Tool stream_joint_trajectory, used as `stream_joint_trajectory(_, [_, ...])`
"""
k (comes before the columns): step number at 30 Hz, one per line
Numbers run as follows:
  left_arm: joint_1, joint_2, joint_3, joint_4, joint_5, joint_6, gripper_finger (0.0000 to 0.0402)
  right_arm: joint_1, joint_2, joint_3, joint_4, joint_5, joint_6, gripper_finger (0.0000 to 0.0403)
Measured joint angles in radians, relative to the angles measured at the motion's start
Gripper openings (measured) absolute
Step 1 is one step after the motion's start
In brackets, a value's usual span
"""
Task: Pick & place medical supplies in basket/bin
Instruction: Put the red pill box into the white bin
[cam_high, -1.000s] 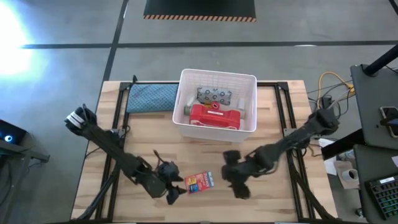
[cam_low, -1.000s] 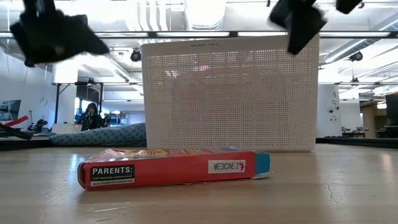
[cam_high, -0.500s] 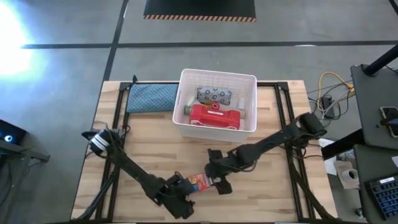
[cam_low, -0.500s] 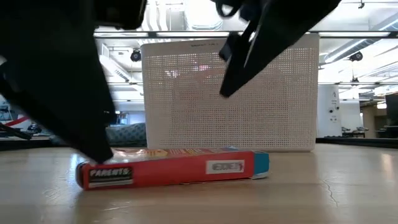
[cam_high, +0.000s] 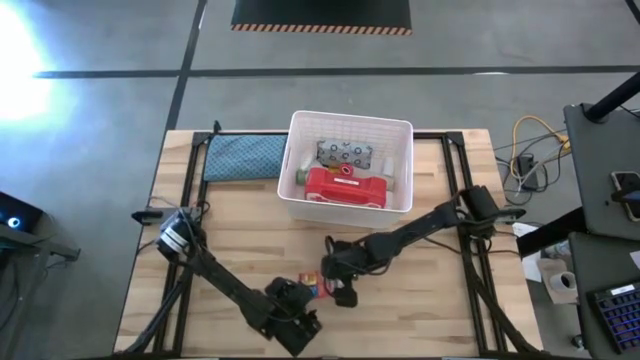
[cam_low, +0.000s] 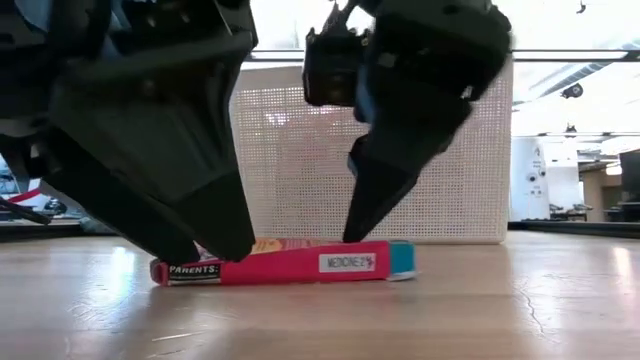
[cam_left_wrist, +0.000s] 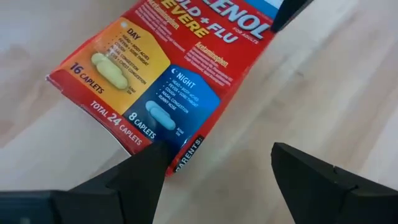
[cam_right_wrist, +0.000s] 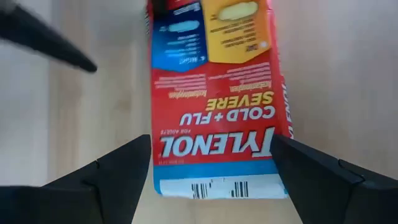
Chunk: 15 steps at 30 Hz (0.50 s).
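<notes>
Meanwhile, the left gripper (cam_high: 296, 318), fingers spread and empty, noses one end of the orange-red box (cam_high: 320, 290) lying flat on the table (cam_high: 230, 230), while the right gripper (cam_right_wrist: 208, 180) straddles its other end, open and better aligned, short of the bin (cam_high: 400, 130).

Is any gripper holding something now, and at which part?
Nothing is held yet. Both grippers are open around the red medicine box: the right gripper straddles its barcode end, the left gripper its opposite corner.
</notes>
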Motion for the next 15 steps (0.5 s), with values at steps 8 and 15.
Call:
stream_joint_trajectory(8, [-0.005, 0.000, -0.017, -0.005, -0.002, -0.018, 0.0269, -0.037, -0.084, 0.000, 0.015, 0.150, -0.011, 0.0324])
stream_joint_trajectory(15, [-0.005, 0.002, -0.030, -0.003, 0.000, -0.021, 0.0269, -0.102, -0.002, -0.001, 0.030, 0.048, -0.023, 0.0324])
